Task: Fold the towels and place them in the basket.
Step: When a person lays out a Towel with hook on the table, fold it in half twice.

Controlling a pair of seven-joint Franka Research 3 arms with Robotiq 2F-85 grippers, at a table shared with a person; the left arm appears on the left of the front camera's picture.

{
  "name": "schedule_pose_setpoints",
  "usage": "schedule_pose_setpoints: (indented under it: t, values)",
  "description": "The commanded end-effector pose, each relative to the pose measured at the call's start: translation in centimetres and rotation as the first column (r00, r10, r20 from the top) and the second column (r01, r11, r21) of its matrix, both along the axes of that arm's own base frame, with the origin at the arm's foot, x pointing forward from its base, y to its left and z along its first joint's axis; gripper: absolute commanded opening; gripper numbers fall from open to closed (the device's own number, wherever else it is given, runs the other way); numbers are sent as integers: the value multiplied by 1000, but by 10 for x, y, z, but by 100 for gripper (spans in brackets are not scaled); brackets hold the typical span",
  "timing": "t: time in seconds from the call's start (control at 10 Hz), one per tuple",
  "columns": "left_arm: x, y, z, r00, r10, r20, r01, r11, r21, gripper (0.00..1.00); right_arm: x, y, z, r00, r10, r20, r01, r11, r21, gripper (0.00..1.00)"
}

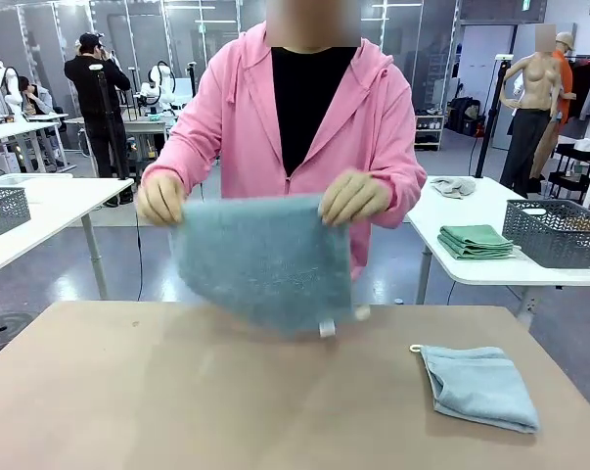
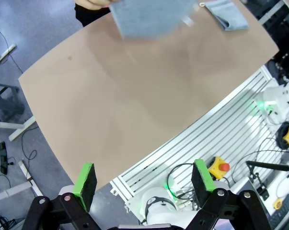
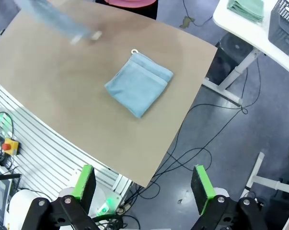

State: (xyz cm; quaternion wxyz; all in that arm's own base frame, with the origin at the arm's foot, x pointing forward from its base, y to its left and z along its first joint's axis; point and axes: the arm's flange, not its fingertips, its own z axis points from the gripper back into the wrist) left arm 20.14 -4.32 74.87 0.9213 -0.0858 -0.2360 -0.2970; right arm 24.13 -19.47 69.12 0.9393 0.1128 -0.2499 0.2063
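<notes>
A person in a pink hoodie at the far side holds a pale blue-grey towel point(image 1: 260, 259) up by its top corners in both hands, its lower edge just above the brown table point(image 1: 177, 392). The same towel point(image 2: 151, 17) is blurred at the top of the left wrist view and the towel point(image 3: 53, 19) shows at the upper left of the right wrist view. A second towel point(image 1: 478, 387) lies folded at the table's right, a small loop at its corner; this folded towel point(image 3: 138, 84) lies ahead of my right gripper point(image 3: 143, 184), which is open and empty. My left gripper point(image 2: 145, 184) is open and empty, back over the table's near edge.
A dark mesh basket point(image 1: 559, 233) and a stack of green folded towels point(image 1: 476, 241) sit on the white side table at the right. Another grey basket point(image 1: 3, 209) stands on a white table at the left. Cables lie on the floor by the right table edge.
</notes>
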Motion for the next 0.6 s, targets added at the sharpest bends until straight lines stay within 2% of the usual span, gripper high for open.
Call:
schedule_pose_setpoints:
  t: [0.0,0.5]
  values:
    - [0,-1,1,1000,1,3,-1,1000,7,100,-1,2,2,1000,-22,-15,22,1000,-8,100]
    - [0,-1,1,1000,1,3,-1,1000,7,100,-1,2,2,1000,-22,-15,22,1000,-8,100]
